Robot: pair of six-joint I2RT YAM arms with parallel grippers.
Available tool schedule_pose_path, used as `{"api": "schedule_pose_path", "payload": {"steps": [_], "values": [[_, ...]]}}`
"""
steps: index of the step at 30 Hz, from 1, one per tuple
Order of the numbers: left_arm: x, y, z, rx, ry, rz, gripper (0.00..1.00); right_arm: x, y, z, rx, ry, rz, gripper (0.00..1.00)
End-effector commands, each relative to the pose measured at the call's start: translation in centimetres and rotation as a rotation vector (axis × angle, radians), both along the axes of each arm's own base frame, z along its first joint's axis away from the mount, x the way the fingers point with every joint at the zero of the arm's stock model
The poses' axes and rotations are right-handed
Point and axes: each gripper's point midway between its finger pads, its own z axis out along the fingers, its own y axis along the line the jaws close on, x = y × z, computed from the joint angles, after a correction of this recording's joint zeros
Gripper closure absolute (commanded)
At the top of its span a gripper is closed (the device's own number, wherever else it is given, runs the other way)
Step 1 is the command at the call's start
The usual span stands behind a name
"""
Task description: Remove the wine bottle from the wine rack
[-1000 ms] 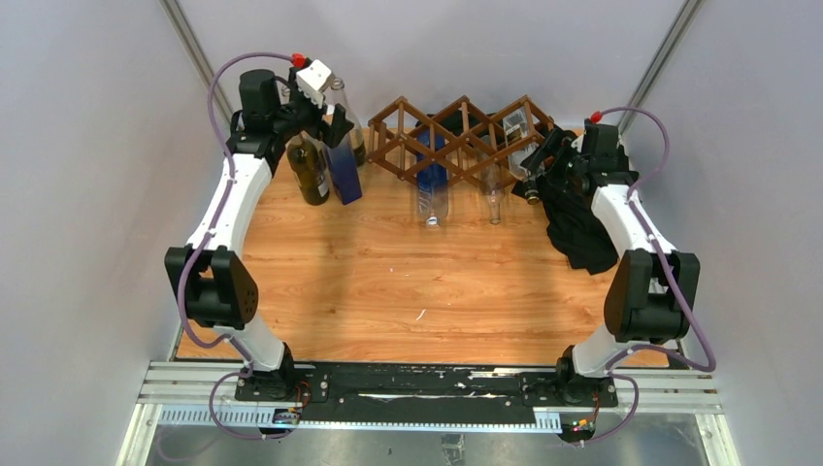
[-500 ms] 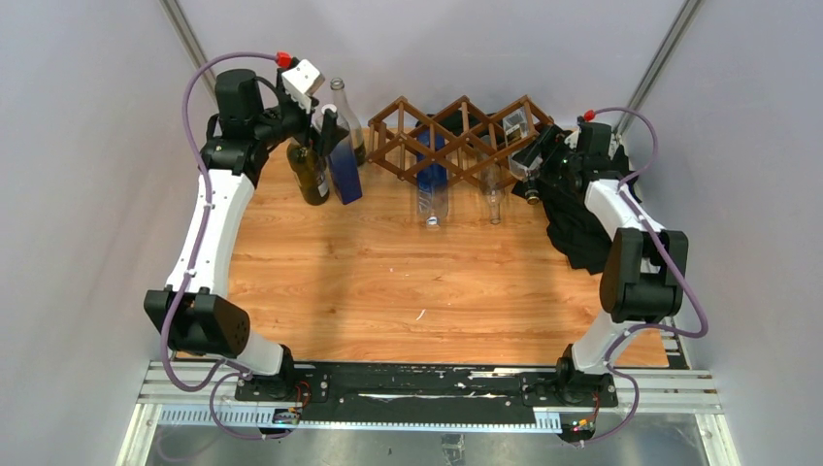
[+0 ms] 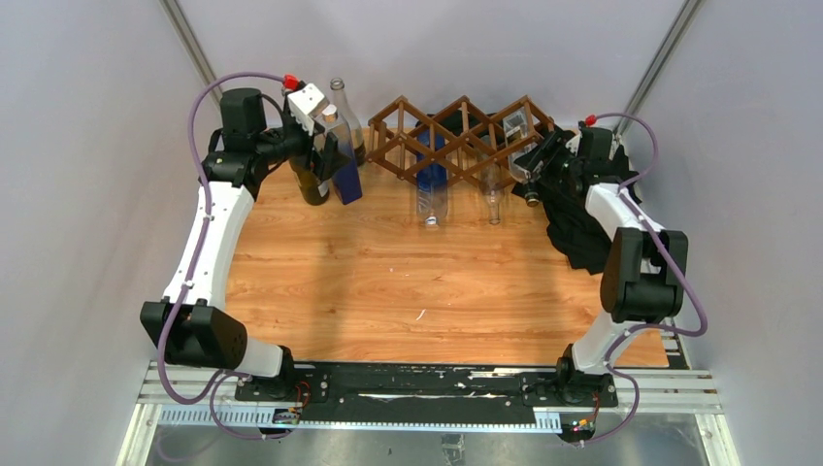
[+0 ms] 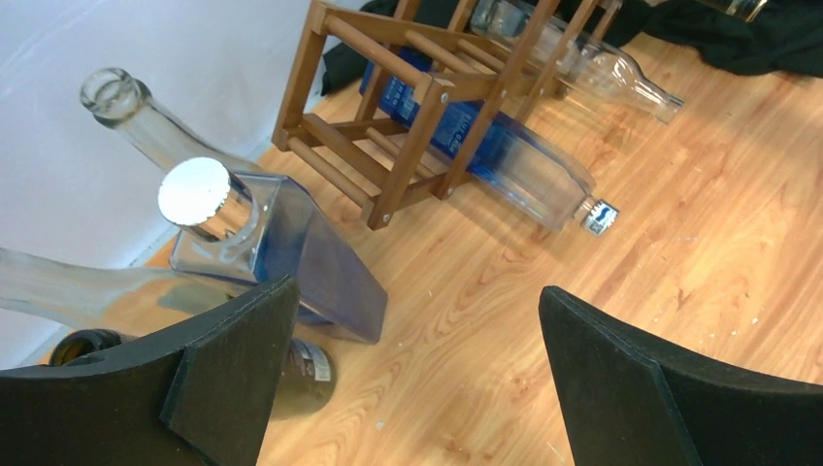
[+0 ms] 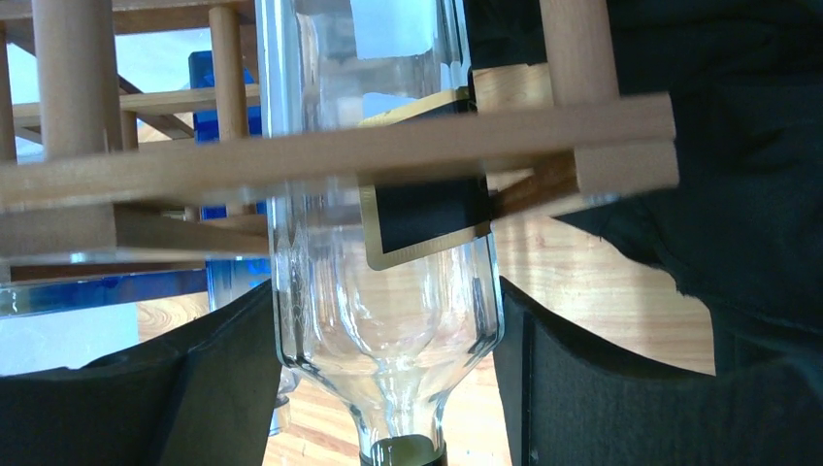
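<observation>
**A:** Wide view first: the wooden table (image 3: 388,282) carries everything; the wine rack (image 3: 456,131) stands along its far edge; a black cloth (image 3: 582,233) lies heaped at the rack's right end.

**B:** And the wine bottle (image 5: 388,359)?

**A:** Clear glass, lying in the rack's rightmost cell, neck toward the arms; a slat crosses its body, so it is not out yet.

**B:** The right hand (image 5: 383,306) is on it?

**A:** Yes; its two pads sit flush against the shoulder, one each side, pinching the glass on the neck side of the black label (image 5: 427,218).

**B:** And the other arm?

**A:** The left hand (image 4: 417,311) hangs spread wide with nothing between its fingers, over the table left of the rack; a blue square bottle (image 4: 311,257) stands upright just beside it, with a dark bottle (image 3: 309,177) and a tall clear bottle (image 3: 340,102) close by.

**B:** So how far along are we?

**A:** By my reading, the grasp is made and the whole draw is left; the bottle has to slide out along its cell, neck first; a blue bottle (image 3: 432,180) and another clear bottle (image 3: 495,194) lie in the middle cells, near enough to be knocked.
</observation>
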Motion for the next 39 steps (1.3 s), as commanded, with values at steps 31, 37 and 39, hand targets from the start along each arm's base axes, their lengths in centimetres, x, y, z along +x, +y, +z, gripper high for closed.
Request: {"api": "schedule_pose_path", "payload": {"steps": [31,37,39], "values": [[-1.3,-1.3,-0.9,0.019,0.016,-0.068,0.04,-2.1,2.6,-0.1,0.051,0.018,0.136,0.38],[-1.5,-1.3,-0.9,0.018,0.015,-0.068,0.05,-1.4,1.8,-0.4,0.038,0.031,0.114,0.19],[-1.6,-1.2,-0.7,0.022,0.008,-0.066,0.05,-1.2,1.9,-0.3,0.049,0.031,0.12,0.26]]}}
